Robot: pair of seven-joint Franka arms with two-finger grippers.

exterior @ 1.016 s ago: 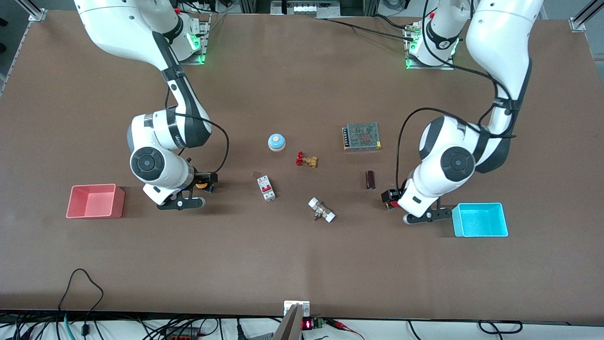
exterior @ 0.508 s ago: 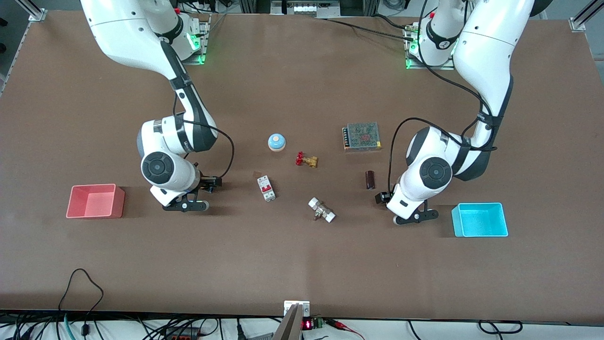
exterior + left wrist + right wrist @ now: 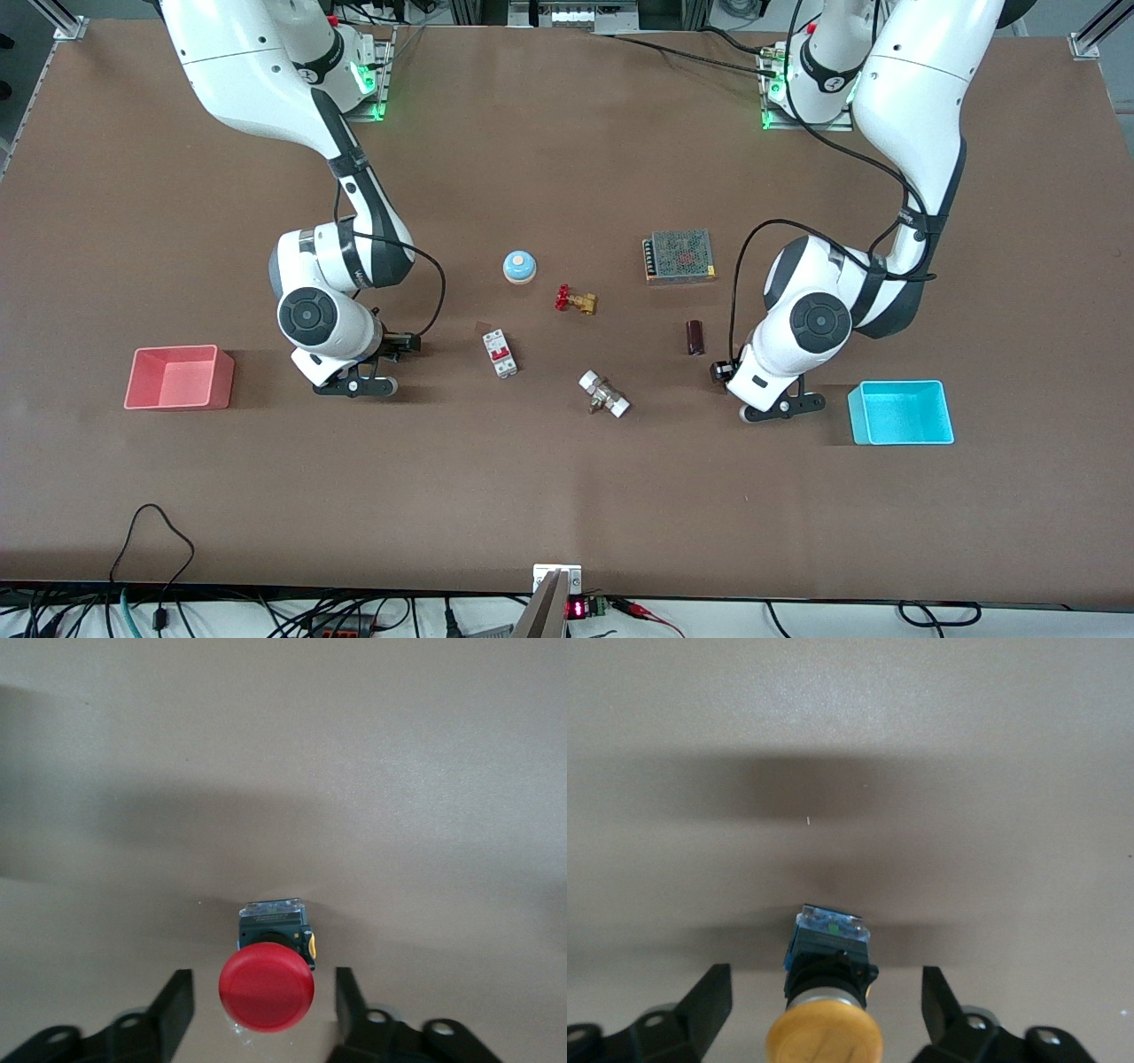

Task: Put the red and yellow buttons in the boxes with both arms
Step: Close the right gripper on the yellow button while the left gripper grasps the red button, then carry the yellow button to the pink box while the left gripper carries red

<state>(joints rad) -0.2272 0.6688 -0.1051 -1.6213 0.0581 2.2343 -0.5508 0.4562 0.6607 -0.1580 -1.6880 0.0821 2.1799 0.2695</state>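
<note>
The left tool (image 3: 264, 1010) stands wide open and low over the surface (image 3: 567, 496), holding nothing; its two fingers (image 3: 173, 1005) flank the red button (image 3: 266, 985), one on each side of the cap with a clear gap both ways. The button stands upright, its long axis vertical, red cap toward the wrist and black body pointing away. The closing direction therefore crosses that axis squarely, so a plain squeeze looks enough to catch it.

The right tool (image 3: 826, 1010) is in the same posture: spread wide, empty, with the yellow button (image 3: 826, 1032) centred between its fingers (image 3: 709, 1001), cap nearest the wrist and blue-tipped body pointing away.

In the front view both buttons are hidden under the wrists. The cyan box (image 3: 901, 412) sits near the left tool, toward the left arm's end of the surface; the pink-red box (image 3: 177, 377) sits near the right tool, toward the right arm's end. Each arm is nearest its own button and box
</note>
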